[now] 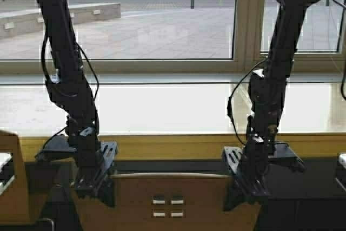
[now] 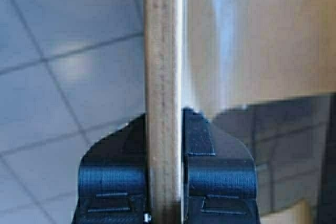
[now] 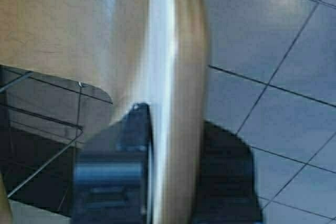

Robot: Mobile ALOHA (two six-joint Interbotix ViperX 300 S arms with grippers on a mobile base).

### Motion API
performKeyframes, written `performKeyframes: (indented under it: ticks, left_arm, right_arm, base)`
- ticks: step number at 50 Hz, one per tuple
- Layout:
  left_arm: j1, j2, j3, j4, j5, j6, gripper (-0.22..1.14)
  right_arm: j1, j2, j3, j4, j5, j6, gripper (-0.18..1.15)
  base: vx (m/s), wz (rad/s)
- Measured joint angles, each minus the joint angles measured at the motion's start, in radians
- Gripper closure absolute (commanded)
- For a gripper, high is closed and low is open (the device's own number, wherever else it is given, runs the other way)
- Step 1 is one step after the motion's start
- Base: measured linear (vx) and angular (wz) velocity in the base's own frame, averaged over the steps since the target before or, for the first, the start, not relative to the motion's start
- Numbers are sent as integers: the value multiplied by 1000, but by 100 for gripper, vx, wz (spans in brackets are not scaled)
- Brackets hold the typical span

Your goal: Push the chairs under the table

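1. Windows and a paved plaza lie beyond the bench (image 1: 173, 145); our chair (image 1: 167, 198) stands centred just before its front edge.
2. We clamp the backrest with left gripper (image 1: 96, 185) and right gripper (image 1: 246, 187), both closed on its edges.
3. We should push evenly and straight.
4. Seat and legs are hidden; another chair (image 1: 11, 182) is cut off.

Tan plywood chair (image 1: 167, 196) with four pale square cut-outs, pale yellowish tabletop (image 1: 162, 106), black pincers, grey-blue tiled floor (image 2: 68, 66)
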Motion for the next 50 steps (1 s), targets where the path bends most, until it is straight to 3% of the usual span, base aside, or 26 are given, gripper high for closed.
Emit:
performKeyframes:
  ticks: [50]
  left_arm:
    - [-8,3,8,23,8,-3,88]
  right_arm:
    - [0,9,8,-38,11,14,92]
  base:
    - [23,3]
